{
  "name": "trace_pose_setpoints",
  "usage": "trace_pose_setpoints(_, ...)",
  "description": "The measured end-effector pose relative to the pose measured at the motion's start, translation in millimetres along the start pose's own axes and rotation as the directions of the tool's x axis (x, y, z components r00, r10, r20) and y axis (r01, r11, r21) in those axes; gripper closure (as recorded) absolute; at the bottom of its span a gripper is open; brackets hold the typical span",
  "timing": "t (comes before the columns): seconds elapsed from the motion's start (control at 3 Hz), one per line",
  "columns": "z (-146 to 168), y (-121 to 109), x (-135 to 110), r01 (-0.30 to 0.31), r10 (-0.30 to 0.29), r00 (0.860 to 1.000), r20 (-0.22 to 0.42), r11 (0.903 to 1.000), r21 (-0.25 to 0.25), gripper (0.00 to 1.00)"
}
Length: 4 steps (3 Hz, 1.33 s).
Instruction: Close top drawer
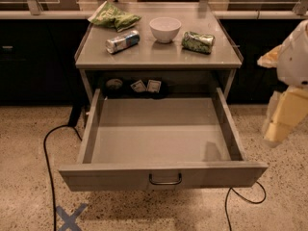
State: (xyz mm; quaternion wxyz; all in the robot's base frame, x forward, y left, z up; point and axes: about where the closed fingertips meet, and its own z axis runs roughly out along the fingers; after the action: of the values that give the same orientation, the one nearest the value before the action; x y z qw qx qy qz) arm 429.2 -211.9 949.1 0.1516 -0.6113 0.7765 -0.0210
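The top drawer (pixel 163 174) is a wide grey drawer with a small dark loop handle (pixel 165 179) at the centre of its front. It stands pulled far out of the grey cabinet (pixel 159 57), and its inside (pixel 159 134) is bare. My gripper (pixel 284 121), cream and yellow below the white arm (pixel 293 57), hangs at the right edge of the view. It is to the right of the drawer's right side wall and apart from it, well away from the handle.
On the cabinet top lie a green chip bag (pixel 113 16), a white bowl (pixel 165 29), a silver-blue can (pixel 122 41) and a green can (pixel 198 41). Small items (pixel 147 85) sit in the cavity behind the drawer. Black cables (pixel 48 153) run on the floor, and a blue tape cross (pixel 70 218) marks it.
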Motion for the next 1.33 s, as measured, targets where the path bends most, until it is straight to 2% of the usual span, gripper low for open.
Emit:
trace_pose_setpoints(0.33,33.2,23.0,6.1,0.023,-0.022,1.0,0.004,0.998,-0.059,0.0)
trace_pose_setpoints(0.67,58.6,42.2,15.1,0.033,-0.031,0.999,0.022,0.9947,-0.097,0.0)
trace_pose_setpoints(1.0,102.7,84.6,19.2,0.045,-0.03,0.996,0.085,0.9818,-0.185,0.0)
trace_pose_setpoints(1.33,102.7,84.7,19.2,0.045,-0.03,0.996,0.085,0.9818,-0.185,0.0)
